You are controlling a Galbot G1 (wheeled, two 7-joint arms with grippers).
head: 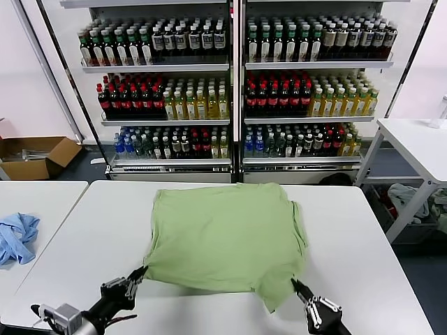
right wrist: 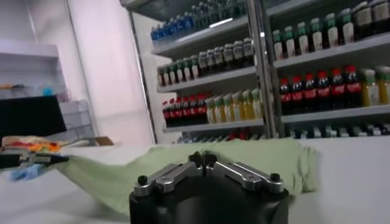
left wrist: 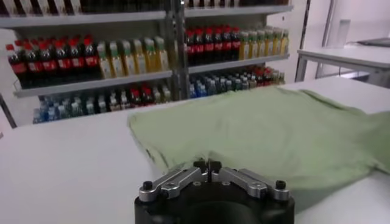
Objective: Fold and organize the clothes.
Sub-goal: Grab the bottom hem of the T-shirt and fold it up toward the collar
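The green polo shirt (head: 227, 237) has its near edge held up off the white table (head: 370, 244). Treat it as light, limp fabric. Both pincers, left (head: 142, 271) and right (head: 295, 284), are clenched on its near corners; keep hold there.

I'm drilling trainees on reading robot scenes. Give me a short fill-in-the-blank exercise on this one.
1. The shirt spread over the table is light ____.
2. Both grippers, left and right, have their fingers ____.
3. The blue cloth lies on the robot's ____ side.
4. Behind the table, the shelves hold rows of ____.

Missing words: green; shut; left; bottles
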